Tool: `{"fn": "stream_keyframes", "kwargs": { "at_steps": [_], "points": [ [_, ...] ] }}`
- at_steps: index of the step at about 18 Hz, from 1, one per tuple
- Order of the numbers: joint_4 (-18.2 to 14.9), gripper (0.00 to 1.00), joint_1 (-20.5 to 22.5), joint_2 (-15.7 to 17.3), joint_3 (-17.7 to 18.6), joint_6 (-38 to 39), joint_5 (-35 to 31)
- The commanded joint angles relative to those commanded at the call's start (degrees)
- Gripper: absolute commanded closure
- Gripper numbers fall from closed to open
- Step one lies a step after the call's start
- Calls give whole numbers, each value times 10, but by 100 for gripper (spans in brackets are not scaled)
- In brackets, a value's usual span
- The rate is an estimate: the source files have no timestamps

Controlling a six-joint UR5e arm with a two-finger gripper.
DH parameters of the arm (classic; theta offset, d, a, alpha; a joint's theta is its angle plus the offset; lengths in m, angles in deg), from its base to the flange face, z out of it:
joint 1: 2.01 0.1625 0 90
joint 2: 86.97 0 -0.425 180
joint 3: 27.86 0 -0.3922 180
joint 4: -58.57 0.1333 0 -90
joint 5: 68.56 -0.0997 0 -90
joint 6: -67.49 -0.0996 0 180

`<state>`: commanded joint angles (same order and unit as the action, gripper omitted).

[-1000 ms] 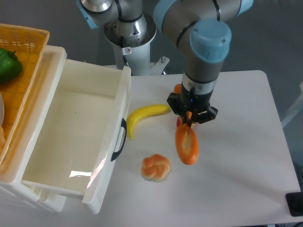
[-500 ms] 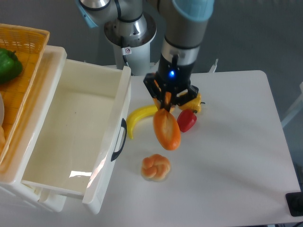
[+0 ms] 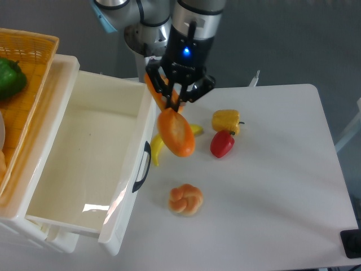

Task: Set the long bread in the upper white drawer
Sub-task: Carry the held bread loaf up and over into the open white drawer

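Observation:
My gripper [image 3: 175, 101] is shut on the long bread [image 3: 175, 132], an orange-brown loaf that hangs from the fingers above the table, just right of the drawer's front wall. The upper white drawer [image 3: 67, 186] stands pulled open at the left, deep and glossy, with a black handle [image 3: 142, 167] on its front. The inside of the drawer shows nothing in it. The bread's upper end shows behind the fingers.
A yellow banana [image 3: 156, 149] lies partly under the bread. A yellow pepper [image 3: 225, 120] and a red pepper [image 3: 221, 144] lie to the right. A knotted bun [image 3: 185, 200] lies nearer the front. An orange basket [image 3: 28, 51] with a green pepper [image 3: 11, 78] stands at the far left.
My gripper has moved left and toward the back with the bread, from over the table's middle to next to the drawer's front. The two peppers have come into view.

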<state>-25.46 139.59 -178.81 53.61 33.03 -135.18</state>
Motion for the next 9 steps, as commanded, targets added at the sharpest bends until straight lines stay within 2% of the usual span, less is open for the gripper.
{"fn": "stream_keyframes", "kwargs": {
  "at_steps": [5, 9],
  "points": [
    [1, 100, -53, -5, 5, 1, -2],
    [4, 100, -76, -13, 13, 1, -3]
  ]
}}
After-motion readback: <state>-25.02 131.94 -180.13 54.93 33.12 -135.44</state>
